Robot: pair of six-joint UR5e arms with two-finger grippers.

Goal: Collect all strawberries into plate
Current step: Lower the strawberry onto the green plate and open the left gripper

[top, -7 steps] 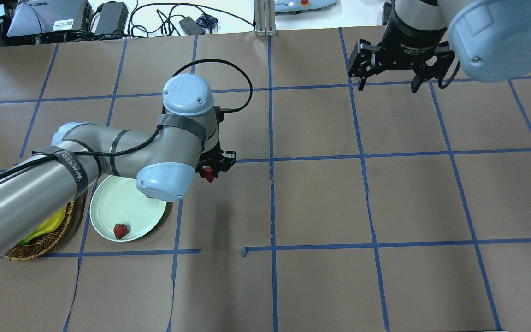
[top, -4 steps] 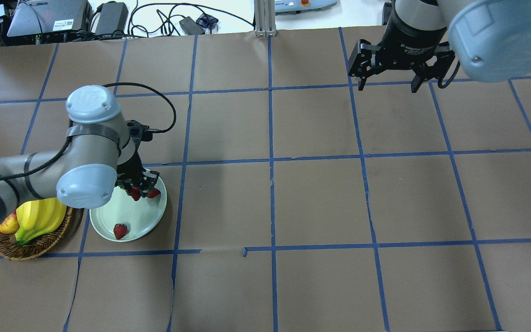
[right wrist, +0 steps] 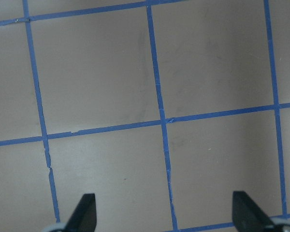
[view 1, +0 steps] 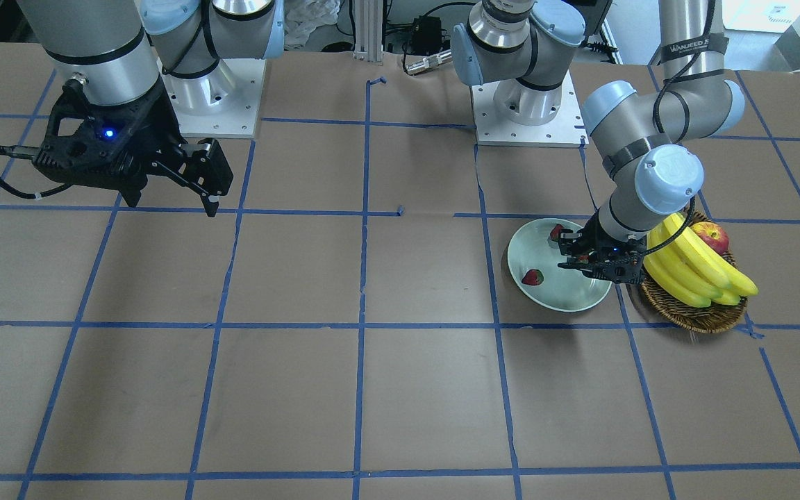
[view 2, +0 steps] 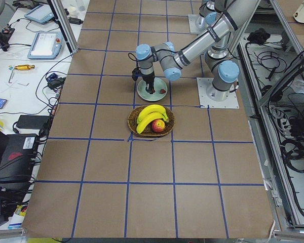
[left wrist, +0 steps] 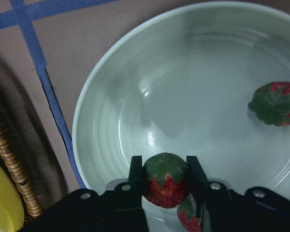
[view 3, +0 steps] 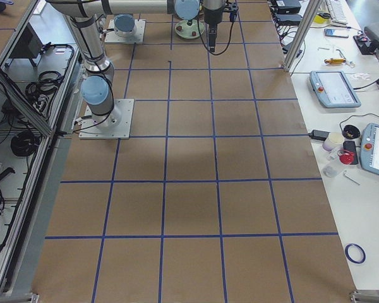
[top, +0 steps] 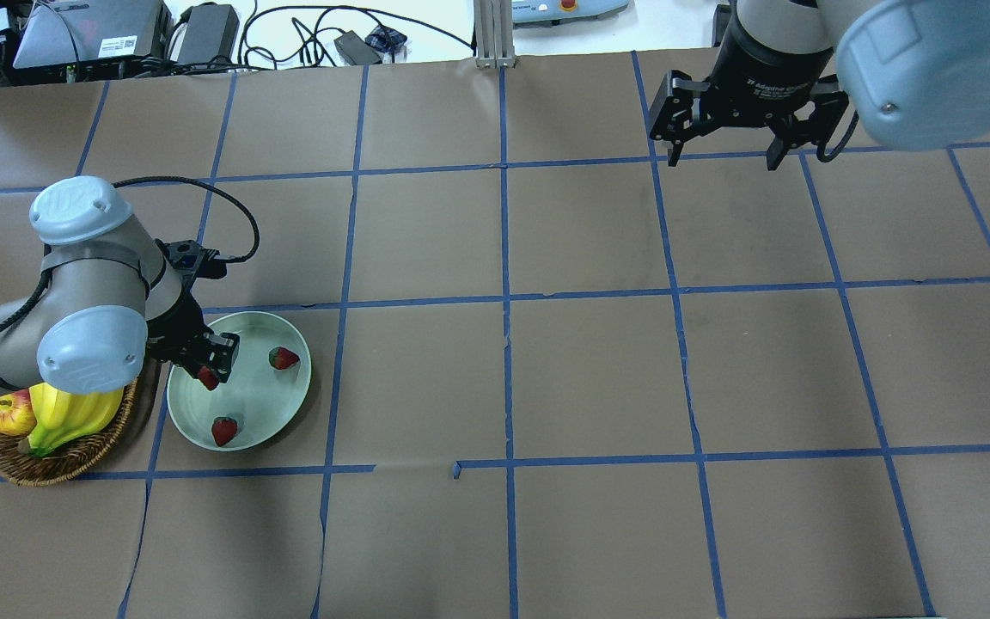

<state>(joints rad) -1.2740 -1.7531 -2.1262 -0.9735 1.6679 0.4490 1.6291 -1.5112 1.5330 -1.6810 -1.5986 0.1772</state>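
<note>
Holding one small red strawberry [left wrist: 165, 186] with a green leafy cap between the fingers [left wrist: 135, 169] of the left gripper [top: 210, 371], clamped on both flanks. Hanging over the round, pale mint-green glossy plate [top: 254, 400], just inside the rim at 9 o'clock (clock read on the overhead view, 12 away from the robot). Long axis of the held berry apparently in line with the fingers, cap toward the fingertip end. Plate floor directly beneath, so judged a plain let-go with no sideways travel. Height above the glaze: cannot tell.

Counted:
- Strawberries, three: one held, one loose strawberry [top: 283, 358] in the plate at 2 o'clock, another loose strawberry [top: 223, 430] at 7 o'clock, well apart.
- Plates, one.
- Oval brown wicker basket [top: 65, 460], one, just beside the plate at 8 o'clock, carrying yellow bananas [top: 74, 408] and a red apple [top: 9, 413]. Best left alone.

Right gripper [top: 723, 159] well apart, toward 2 o'clock across the brown paper-covered bench [top: 589, 370], fingers spread wide, nothing between them. Left arm plainly the nearer.
</note>
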